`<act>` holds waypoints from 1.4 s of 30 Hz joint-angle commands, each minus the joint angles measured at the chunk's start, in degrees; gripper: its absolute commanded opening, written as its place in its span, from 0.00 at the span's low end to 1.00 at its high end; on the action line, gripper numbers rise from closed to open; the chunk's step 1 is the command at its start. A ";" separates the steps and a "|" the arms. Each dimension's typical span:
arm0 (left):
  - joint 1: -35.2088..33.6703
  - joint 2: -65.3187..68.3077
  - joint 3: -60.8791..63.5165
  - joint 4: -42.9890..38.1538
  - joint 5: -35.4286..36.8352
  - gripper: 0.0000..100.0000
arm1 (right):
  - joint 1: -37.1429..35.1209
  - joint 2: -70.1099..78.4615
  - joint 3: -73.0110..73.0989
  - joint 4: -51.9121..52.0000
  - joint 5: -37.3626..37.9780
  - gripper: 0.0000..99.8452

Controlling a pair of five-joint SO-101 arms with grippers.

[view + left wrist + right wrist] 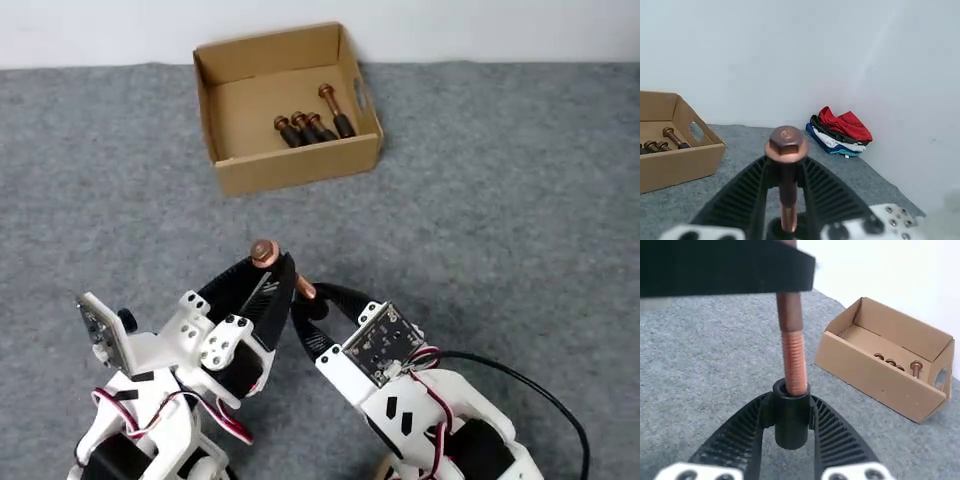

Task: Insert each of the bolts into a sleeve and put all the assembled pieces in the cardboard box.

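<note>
Bolt tip at the sleeve's mouth, near side.
Left claw (786,169) grips the bolt (785,143); right claw (790,405) grips the sleeve (790,429). Four assembled pieces (311,125) lie in the far cardboard box (295,167).

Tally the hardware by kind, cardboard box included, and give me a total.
Assembled pieces lying in the cardboard box: 4
Bolt held in the left gripper: 1
Sleeve held in the right gripper: 1
Cardboard box: 1
Total: 7
</note>
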 commanded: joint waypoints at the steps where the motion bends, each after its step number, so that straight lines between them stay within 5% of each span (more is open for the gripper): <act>1: -3.34 0.00 -0.31 0.70 -0.97 0.00 | -0.57 -0.31 -4.31 -1.45 0.97 0.01; 22: 3.69 0.26 3.30 5.80 -1.76 0.00 | -0.75 -0.31 -4.31 -1.89 2.73 0.01; 42: -1.49 0.26 7.78 -8.00 -1.67 0.00 | -0.84 -0.84 -4.40 -1.63 4.13 0.01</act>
